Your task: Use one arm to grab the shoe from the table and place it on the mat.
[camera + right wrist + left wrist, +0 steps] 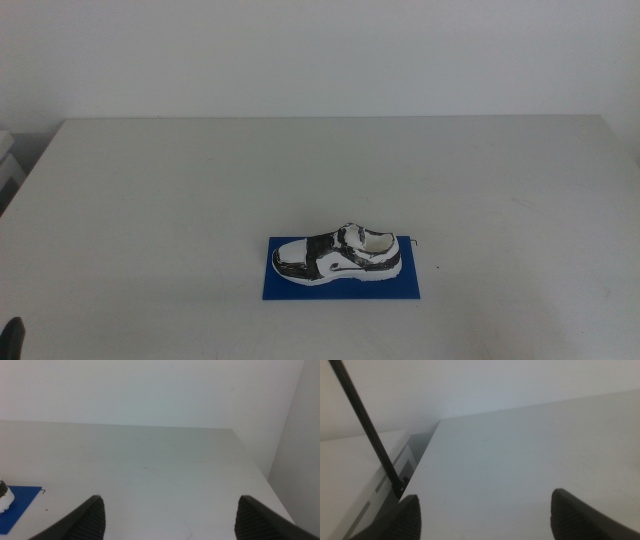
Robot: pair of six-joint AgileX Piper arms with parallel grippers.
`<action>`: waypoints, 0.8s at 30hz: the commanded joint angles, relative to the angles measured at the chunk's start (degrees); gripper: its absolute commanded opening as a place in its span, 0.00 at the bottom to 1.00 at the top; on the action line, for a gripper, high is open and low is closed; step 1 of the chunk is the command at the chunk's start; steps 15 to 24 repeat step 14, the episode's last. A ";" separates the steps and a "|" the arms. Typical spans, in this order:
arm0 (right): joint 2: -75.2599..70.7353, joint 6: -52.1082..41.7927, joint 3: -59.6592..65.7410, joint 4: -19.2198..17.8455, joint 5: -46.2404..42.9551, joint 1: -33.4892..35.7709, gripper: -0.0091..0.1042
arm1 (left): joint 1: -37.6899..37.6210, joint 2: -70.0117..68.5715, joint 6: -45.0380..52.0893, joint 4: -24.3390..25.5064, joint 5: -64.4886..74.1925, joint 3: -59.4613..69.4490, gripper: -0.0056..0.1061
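So the small white low-top sneaker with smudgy black panels (340, 256) is already sitting upright on its sole on the thin royal-blue rectangular mat (285, 291), toe pointing to the picture's left in the middle view. It fits lengthwise with blue showing all around, though it sits toward the mat's far edge. The mat lies on the near part of the big off-white tabletop (200, 190).

Neither arm is anywhere near it. The left gripper (485, 515) hangs over the table's left side with its dark jaws spread wide and nothing between them; only a dark sliver shows at the bottom-left corner of the middle view. The right gripper (170, 517) is also spread wide and empty, looking across bare table, with just the corner of the mat and a bit of white sole at the edge of its view.

My read: the placing part looks done and the right arm is parked, with the left still moving. Nothing really left except maybe staying clear. I wouldn't nudge the shoe.
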 commanded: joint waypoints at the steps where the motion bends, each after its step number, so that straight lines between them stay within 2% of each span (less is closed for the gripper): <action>1: -1.20 -0.73 -0.54 -0.49 -4.52 -0.26 0.67 | -0.01 -1.05 -5.00 2.62 -6.63 0.47 0.82; 24: -1.20 -0.73 -0.54 -0.49 -4.52 -0.26 0.67 | -2.11 -2.15 -5.95 3.50 -5.00 1.69 0.82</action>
